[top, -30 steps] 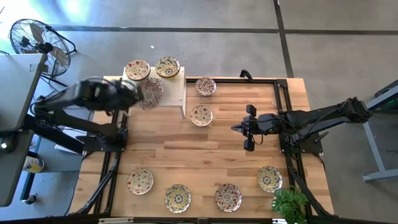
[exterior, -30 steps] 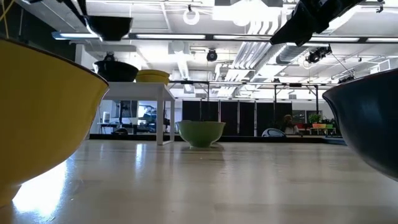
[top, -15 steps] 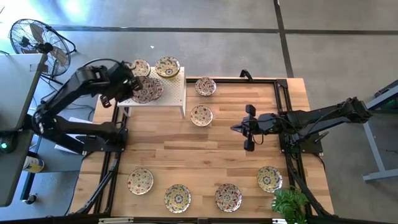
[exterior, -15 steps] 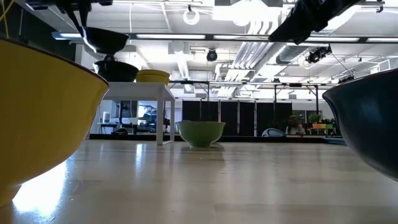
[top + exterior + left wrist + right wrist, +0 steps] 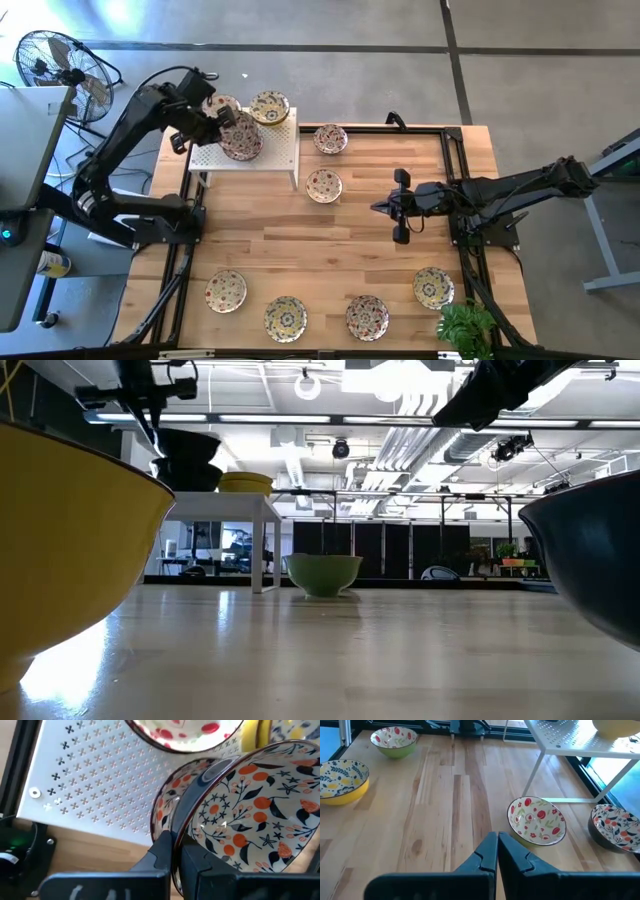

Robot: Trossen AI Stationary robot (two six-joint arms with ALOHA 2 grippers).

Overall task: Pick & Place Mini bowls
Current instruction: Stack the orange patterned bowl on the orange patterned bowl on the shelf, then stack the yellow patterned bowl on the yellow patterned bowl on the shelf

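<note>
Since prev frame, orange-flower bowl (image 5: 241,139) carried further over white stand (image 5: 275,155), beside two bowls (image 5: 268,106). Left gripper (image 5: 176,851) pinches its rim; wrist view shows grip, high doesn't. Right gripper (image 5: 381,207) pressed together, mid-table.

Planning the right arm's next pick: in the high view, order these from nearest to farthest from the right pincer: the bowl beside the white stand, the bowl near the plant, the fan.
1. Bowl beside the white stand, table centre.
2. Bowl near the plant, front right.
3. Fan, off-table, far left.
</note>
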